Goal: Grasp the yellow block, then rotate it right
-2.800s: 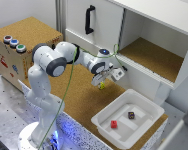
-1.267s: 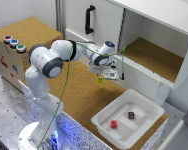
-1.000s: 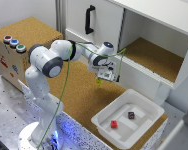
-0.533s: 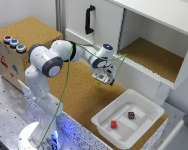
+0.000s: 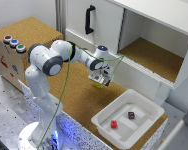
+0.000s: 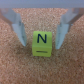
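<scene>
Since earlier frame, hand point(image 5: 100, 81) turned above cork surface point(image 5: 79, 97). I see yellow block point(image 6: 42, 43) centred between fingers point(image 6: 18, 29), held above surface, gripped.

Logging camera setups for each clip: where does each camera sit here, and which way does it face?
Exterior view: off the arm, raised, looking down at the cork table, white tray and cabinet; whole arm shows.
Wrist view: on the wrist, looking past the gripper at the yellow block; only the fingers show.
Shared: gripper, yellow block, cork.
</scene>
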You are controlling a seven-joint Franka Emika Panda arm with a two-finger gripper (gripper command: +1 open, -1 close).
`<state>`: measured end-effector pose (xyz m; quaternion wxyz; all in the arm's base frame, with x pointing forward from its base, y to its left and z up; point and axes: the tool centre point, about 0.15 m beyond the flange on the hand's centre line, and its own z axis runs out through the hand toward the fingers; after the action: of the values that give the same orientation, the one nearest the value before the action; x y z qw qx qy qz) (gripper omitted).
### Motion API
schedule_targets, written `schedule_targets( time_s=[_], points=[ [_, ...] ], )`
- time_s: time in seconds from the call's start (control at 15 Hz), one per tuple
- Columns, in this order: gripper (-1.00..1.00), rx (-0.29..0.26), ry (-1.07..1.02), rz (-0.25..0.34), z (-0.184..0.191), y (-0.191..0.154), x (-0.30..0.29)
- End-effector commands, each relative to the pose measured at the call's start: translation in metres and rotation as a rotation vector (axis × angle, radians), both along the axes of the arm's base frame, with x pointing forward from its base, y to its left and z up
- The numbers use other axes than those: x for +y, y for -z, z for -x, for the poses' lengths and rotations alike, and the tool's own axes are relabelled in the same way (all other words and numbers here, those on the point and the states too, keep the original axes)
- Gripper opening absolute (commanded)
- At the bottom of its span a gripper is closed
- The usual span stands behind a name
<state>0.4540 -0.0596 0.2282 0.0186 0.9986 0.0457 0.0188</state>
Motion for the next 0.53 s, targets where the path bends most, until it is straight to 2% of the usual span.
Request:
schedule_targets(
  time_s=[0.0, 0.07, 0.13, 0.2, 0.27, 0.4, 0.47],
  points=[
    [1.00, -0.135, 0.094, 0.064, 0.038, -0.024, -0.003],
    [1.00, -0.161, 0.096, 0.044, 0.038, -0.033, -0.003],
    [1.00, -0.159, 0.063, 0.067, 0.036, -0.044, 0.000],
    [1.00, -0.191, 0.043, 0.029, 0.035, -0.057, 0.003],
    [1.00, -0.206, 0.022, 0.021, 0.035, -0.069, 0.001],
    [1.00, -0.201, -0.048, -0.023, 0.032, -0.083, -0.016],
    [1.00, -0.203, -0.052, -0.009, 0.032, -0.088, -0.028]
  ],
)
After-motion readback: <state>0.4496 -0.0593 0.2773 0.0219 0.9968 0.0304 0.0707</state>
